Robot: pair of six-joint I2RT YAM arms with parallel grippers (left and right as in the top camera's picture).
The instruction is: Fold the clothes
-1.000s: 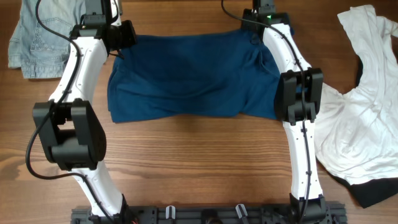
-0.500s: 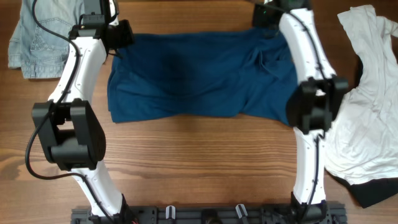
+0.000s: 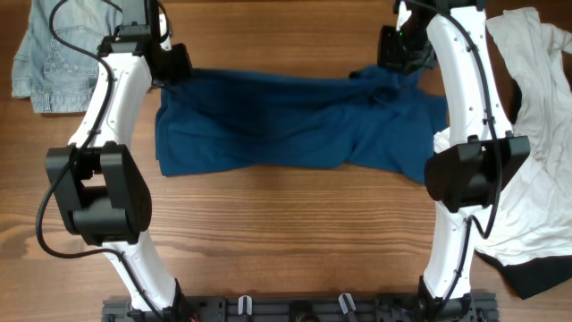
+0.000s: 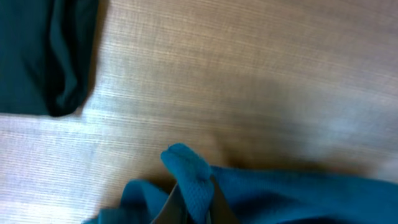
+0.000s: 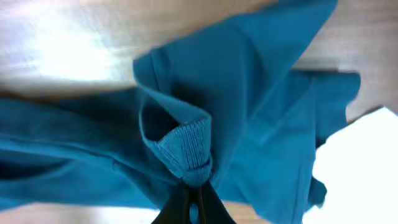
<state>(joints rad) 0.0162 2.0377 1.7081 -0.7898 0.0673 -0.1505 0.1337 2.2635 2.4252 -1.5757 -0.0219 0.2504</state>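
The left gripper pinches the T-shirt at its far left corner; the right gripper clamps the far right edge. It lies across the table between the arms.

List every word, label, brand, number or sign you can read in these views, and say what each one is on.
None: no word, label, brand, number or sign can be read in any view.
The blue T-shirt, the white shirt and the denim piece show plain fabric only, with no tag or print visible.
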